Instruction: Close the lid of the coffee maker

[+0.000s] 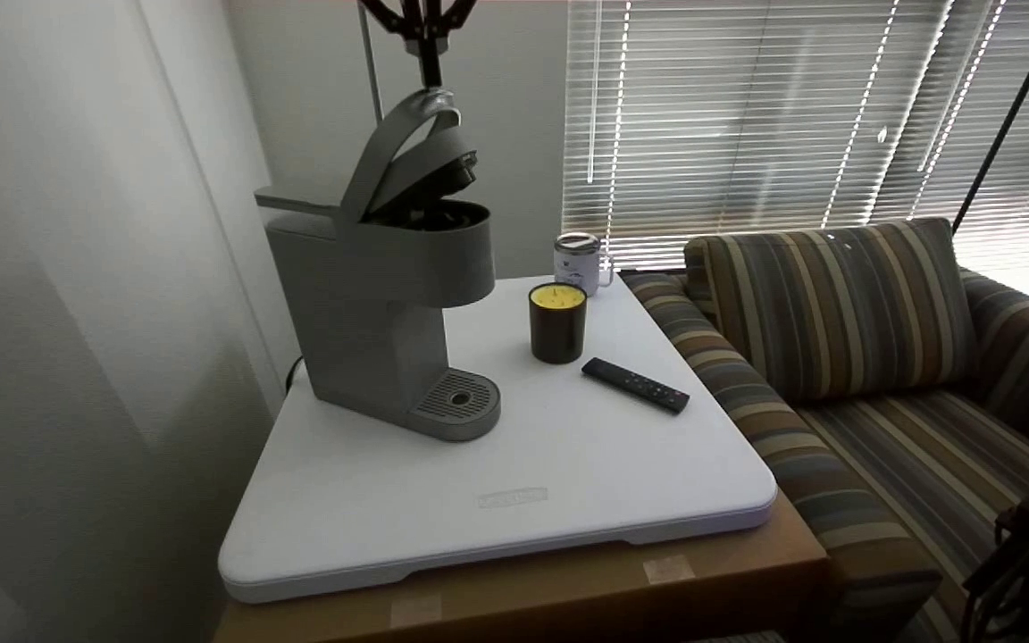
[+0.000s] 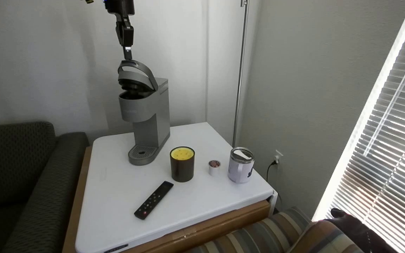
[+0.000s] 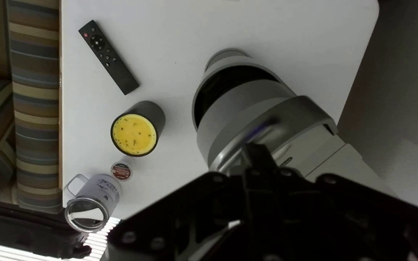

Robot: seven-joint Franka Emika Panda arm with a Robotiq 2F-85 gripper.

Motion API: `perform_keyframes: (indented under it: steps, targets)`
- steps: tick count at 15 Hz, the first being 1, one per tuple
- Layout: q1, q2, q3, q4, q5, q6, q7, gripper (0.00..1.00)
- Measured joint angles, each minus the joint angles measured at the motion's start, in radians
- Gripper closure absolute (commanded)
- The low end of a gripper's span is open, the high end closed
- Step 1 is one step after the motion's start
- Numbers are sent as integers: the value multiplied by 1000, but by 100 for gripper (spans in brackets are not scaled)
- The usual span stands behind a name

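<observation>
Grey plastic forms the coffee maker (image 1: 376, 277), set near the left edge of the counter (image 1: 622, 473) in an exterior view, its lid (image 1: 432, 159) tilted partway up on top. The hand (image 1: 430, 79) points straight down at the lid's handle (image 1: 382, 150), pressed together into one narrow tip, likely so it can push rather than pinch. The remote (image 1: 635, 386) lies toward the right edge, well away from the push.

In an exterior view, a coffee pod (image 2: 214, 168) stands between the candle (image 2: 182, 167) and the mug (image 2: 240, 167) by the right-hand corner; none blocks the lid. The hand stands at the top front of the handle, probably because a push there takes least force, though it might slip along the curve.

In the wrist view, the lid lies beneath the hand, a dark gap showing at its front; whether hand and handle touch is hard to tell. An armchair (image 3: 35, 108) borders the left edge.
</observation>
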Motion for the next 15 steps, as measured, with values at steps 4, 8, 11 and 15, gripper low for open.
perform_keyframes:
  steps: [4, 8, 11, 15]
  targets:
    - [0, 4, 0, 0, 0, -3, 3, 100]
    - [-2, 10, -1, 5, 2, -27, 16, 100]
    - [-6, 23, -5, 16, 2, -74, 38, 100]
    - [-22, 39, -6, 18, 3, -120, 74, 100]
